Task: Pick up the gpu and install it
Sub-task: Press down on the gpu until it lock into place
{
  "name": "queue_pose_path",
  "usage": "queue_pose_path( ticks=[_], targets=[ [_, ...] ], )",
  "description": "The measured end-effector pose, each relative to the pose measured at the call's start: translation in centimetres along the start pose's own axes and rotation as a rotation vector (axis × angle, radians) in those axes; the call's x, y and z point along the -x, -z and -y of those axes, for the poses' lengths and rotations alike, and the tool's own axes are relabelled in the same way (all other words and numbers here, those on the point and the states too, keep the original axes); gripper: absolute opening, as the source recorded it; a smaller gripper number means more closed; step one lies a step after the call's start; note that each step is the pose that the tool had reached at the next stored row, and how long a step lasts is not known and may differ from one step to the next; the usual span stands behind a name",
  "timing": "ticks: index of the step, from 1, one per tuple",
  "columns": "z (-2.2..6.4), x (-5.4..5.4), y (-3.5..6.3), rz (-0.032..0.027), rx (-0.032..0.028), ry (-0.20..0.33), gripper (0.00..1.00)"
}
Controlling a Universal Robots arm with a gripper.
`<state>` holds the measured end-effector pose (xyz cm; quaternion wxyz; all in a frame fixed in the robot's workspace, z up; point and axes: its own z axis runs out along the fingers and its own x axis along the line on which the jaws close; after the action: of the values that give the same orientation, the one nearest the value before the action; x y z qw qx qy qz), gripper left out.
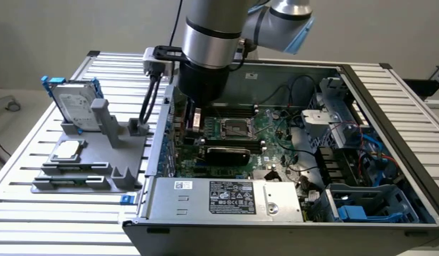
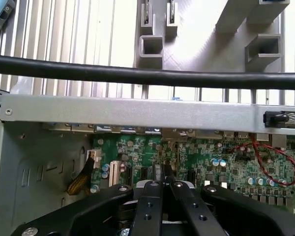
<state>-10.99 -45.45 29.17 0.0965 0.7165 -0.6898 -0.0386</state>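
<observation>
Inside the open computer case [image 1: 390,106], glossy black-shrouded gpu [image 1: 227,155], seated flat.

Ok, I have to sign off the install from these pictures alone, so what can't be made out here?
- Exterior view: whether the gpu sits fully in its slot; its black shroud covers the connector edge.
- Wrist view: what lies beneath the shut gripper; its own black linkage covers it.
- Exterior view: the hard drive label, too small to read.

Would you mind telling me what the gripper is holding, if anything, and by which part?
Nothing: the gripper is shut above the motherboard, with nothing between its fingers.
</observation>
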Motion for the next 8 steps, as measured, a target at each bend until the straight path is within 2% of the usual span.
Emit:
queue_pose_path(
  ticks=[5, 8],
  targets=[
    [-0.34, 0.01, 0.07, 0.0006, 0.0164, 0.001, 0.11],
    [-0.53, 0.0, 0.05, 0.0011, 0.0315, 0.002, 0.11]
  ],
)
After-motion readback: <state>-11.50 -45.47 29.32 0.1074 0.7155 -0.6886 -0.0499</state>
